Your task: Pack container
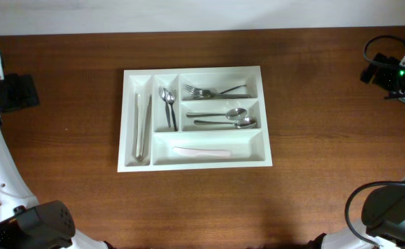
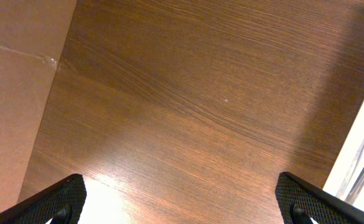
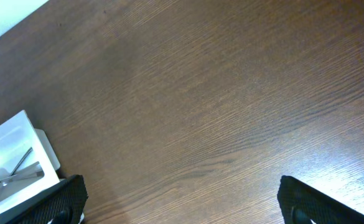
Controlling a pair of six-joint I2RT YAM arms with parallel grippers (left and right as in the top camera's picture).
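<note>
White container (image 1: pixel 252 148) with sorted cutlery (image 1: pixel 212 115)

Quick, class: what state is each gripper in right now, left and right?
Left gripper: open, holding nothing.
Right gripper: open, holding nothing.

Dark brown wood-grain table (image 1: pixel 327 173). Near its middle lie silver metal forks (image 1: pixel 212 91) at 12 o'clock, two large silver spoons (image 1: pixel 233 117) at 3, two small silver spoons (image 1: pixel 167 104) at 10, two long thin silver metal pieces (image 1: pixel 142 128) at 9, and a slim white plastic utensil (image 1: pixel 202 151) at 6.
</note>
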